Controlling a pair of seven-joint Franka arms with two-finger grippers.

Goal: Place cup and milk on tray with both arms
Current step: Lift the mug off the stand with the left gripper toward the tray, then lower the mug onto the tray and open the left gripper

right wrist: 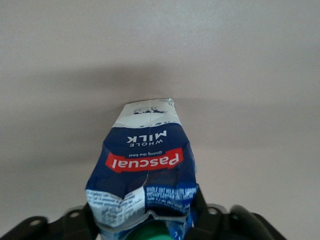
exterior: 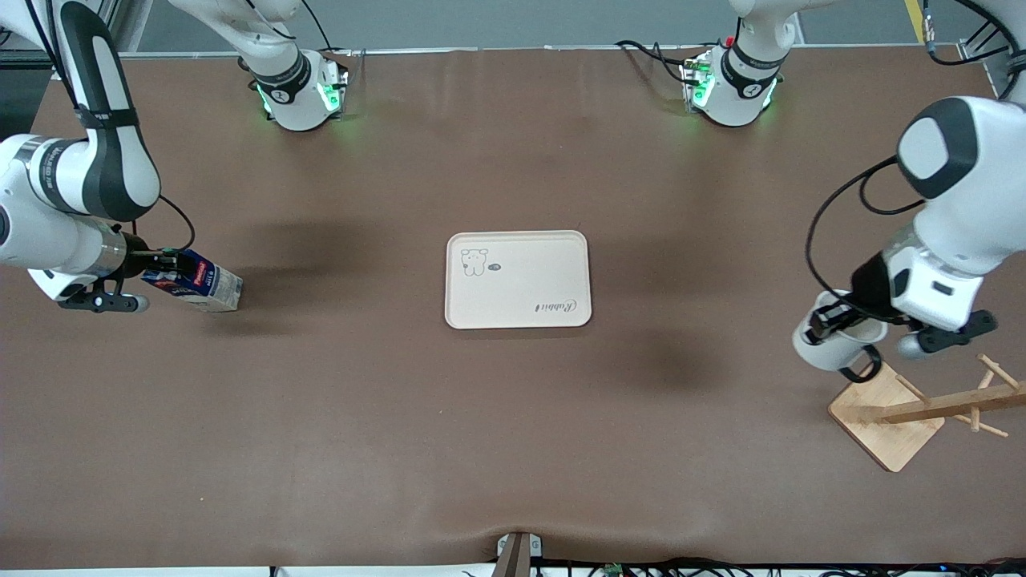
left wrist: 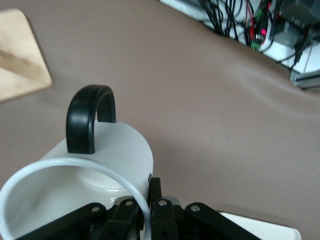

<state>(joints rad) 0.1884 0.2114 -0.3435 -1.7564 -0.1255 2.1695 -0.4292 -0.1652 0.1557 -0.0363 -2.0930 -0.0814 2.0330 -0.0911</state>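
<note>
The cream tray (exterior: 518, 279) lies flat at the table's middle. My right gripper (exterior: 164, 260) is closing on the top of the blue milk carton (exterior: 195, 280), which tilts over the table at the right arm's end; the right wrist view shows its dented top (right wrist: 145, 170) between the fingers, green cap at the frame edge. My left gripper (exterior: 826, 320) is shut on the rim of the white cup (exterior: 834, 343), held tilted beside the wooden stand; the left wrist view shows the rim (left wrist: 75, 167) between the fingers (left wrist: 156, 200) and the black handle (left wrist: 90, 115). The smiley face is hidden.
A wooden peg stand with a square base (exterior: 882, 417) sits at the left arm's end, close under the cup. Both arm bases (exterior: 300, 88) (exterior: 733, 84) stand along the table's edge farthest from the front camera. Brown table surrounds the tray.
</note>
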